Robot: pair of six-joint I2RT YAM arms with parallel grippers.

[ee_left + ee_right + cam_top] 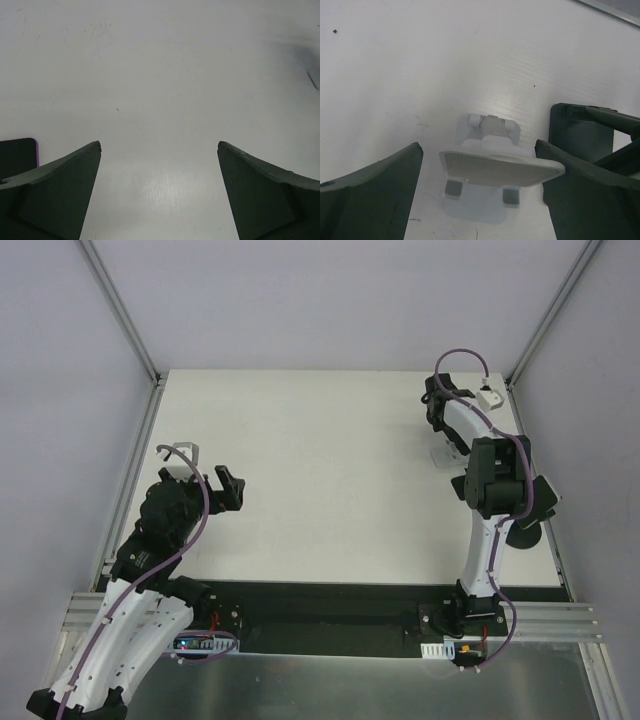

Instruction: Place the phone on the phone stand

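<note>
Right claw (478, 144) wide, seemingly straddling a white stand (495, 167); left claw (159, 144) wide too

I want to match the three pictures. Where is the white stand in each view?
Top: white stand at far right, partly under the right arm.
Left wrist: not in it.
Right wrist: lower centre, seen between the fingers.
Shared landmark: the right hand, close to the stand in both.
</note>
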